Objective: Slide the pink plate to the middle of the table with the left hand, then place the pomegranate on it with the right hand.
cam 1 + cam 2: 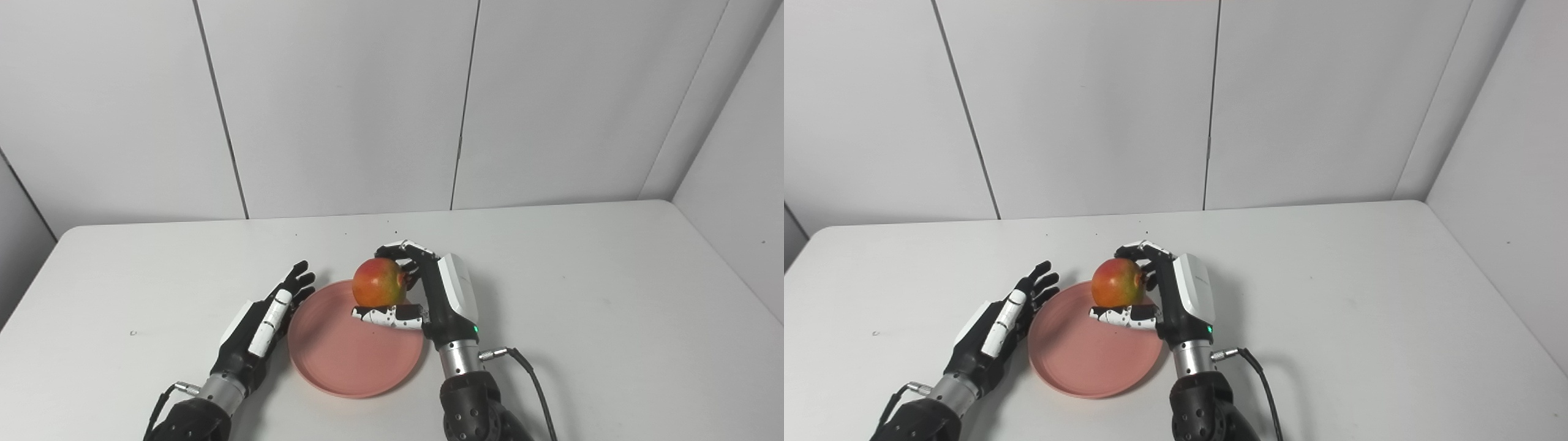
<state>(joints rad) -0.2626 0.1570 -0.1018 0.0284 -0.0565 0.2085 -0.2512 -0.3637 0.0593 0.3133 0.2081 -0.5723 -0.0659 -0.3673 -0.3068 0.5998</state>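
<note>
- Right hand (pixel 438 294), wrist nearest the camera, reaches forward, fingers and thumb curled around the pomegranate (pixel 379 282) above the pink plate's (pixel 349 361) far edge.
- Left hand (pixel 269 312) lies beside the plate's left rim, fingers spread, holding nothing.
- No readable writing.

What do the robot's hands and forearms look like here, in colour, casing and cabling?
The left hand and the right hand have black fingers with white plates. The right hand's back has a white casing and a small green light near the wrist; its thumb is white with black speckles. Both wrists are silver metal cylinders with a plug and black cable, on black forearms.
</note>
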